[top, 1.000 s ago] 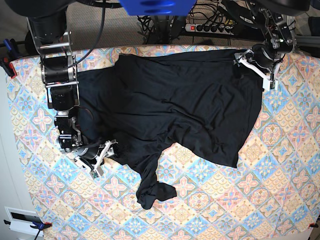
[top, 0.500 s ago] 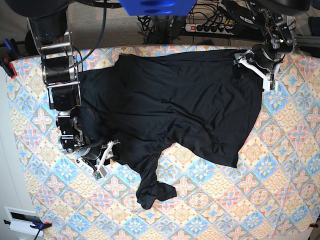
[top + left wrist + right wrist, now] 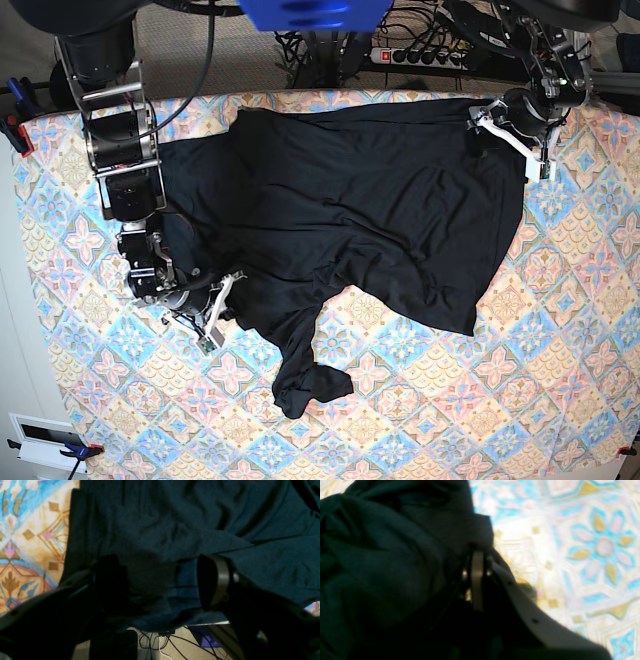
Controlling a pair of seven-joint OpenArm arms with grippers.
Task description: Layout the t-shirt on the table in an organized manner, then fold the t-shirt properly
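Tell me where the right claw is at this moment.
In the base view the right claw is low on the left, shut on the t-shirt at its left edge, over the table; the bunched sleeve lies just to its lower right.

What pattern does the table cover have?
Pastel blue, pink and yellow-orange diamond tiles with flowers on the table, clearest in the base view.

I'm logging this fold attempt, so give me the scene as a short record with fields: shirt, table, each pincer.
shirt: black t-shirt, spread but rumpled, one sleeve bunched toward the near edge
table: patterned cloth showing around the shirt
right pincer: shut on the shirt's edge
left pincer: open, over the shirt's far corner, nothing between its fingers
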